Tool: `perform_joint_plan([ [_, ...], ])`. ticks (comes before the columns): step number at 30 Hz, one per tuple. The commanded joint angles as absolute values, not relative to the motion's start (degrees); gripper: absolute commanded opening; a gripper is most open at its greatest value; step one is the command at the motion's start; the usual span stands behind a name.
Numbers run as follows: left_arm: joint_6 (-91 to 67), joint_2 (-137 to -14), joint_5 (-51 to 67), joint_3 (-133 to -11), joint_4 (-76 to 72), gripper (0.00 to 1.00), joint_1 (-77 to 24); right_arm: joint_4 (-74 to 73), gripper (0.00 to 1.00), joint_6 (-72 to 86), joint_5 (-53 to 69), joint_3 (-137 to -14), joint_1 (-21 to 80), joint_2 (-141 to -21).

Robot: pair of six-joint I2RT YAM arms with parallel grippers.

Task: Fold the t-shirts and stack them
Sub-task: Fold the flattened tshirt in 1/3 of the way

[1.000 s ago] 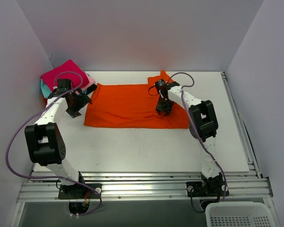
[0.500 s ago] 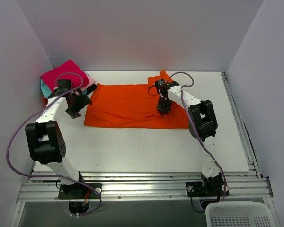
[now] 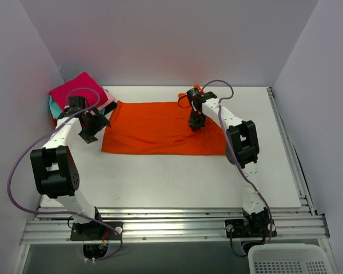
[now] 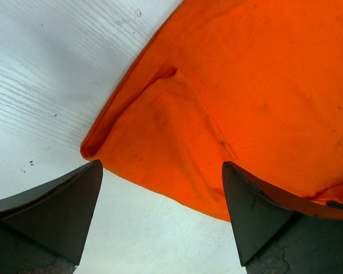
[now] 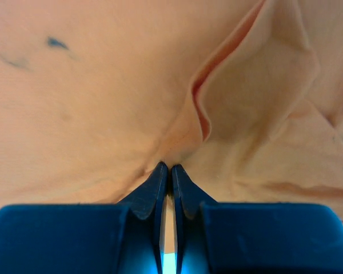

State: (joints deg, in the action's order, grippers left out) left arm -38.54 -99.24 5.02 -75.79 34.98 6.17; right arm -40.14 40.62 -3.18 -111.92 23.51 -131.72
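While left gripper (image 4: 161,166) hangs wide over orange t-shirt (image 4: 263,85) corner, right gripper (image 5: 165,167) seemingly pinches fold.

left gripper (image 4: 162,166): black, two-fingered, jaws stood wide apart, aimed downward.
right gripper (image 5: 170,167): black, closed tight, pinching a fold of large bright orange cloth t-shirt (image 3: 154,128).

A white basket (image 3: 286,260) sits beyond the near right corner of the white table (image 3: 160,182).

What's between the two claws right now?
Only the orange t-shirt, lying flat: the top view shows it spanning from the open left claw to the right claw, shut on its cloth.
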Motion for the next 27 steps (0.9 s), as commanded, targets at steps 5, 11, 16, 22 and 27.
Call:
perform_joint_plan([
  [5, -38.0, -99.2, 5.9, -76.8, 34.3, 0.94, 6.7, -47.1, 0.05, 39.3, -3.0, -126.1, 22.1, -138.4],
  [11, -38.1, -99.2, 6.2, -77.3, 34.5, 0.94, 6.8, -44.5, 0.88, 39.6, -1.8, -128.6, 21.7, -139.5],
  [16, -38.2, -97.2, 6.2, -77.7, 34.8, 0.94, 6.8, -42.1, 0.91, 38.9, -3.6, -127.8, 21.2, -136.3],
  [22, -37.8, -91.1, 4.0, -76.4, 36.9, 0.94, 6.8, -42.0, 0.91, 37.0, -10.9, -117.9, 18.9, -123.6],
  [27, -39.5, -83.5, 4.0, -68.2, 36.1, 0.94, 6.7, -39.8, 0.91, 38.1, -13.8, -101.5, 16.1, -106.8],
])
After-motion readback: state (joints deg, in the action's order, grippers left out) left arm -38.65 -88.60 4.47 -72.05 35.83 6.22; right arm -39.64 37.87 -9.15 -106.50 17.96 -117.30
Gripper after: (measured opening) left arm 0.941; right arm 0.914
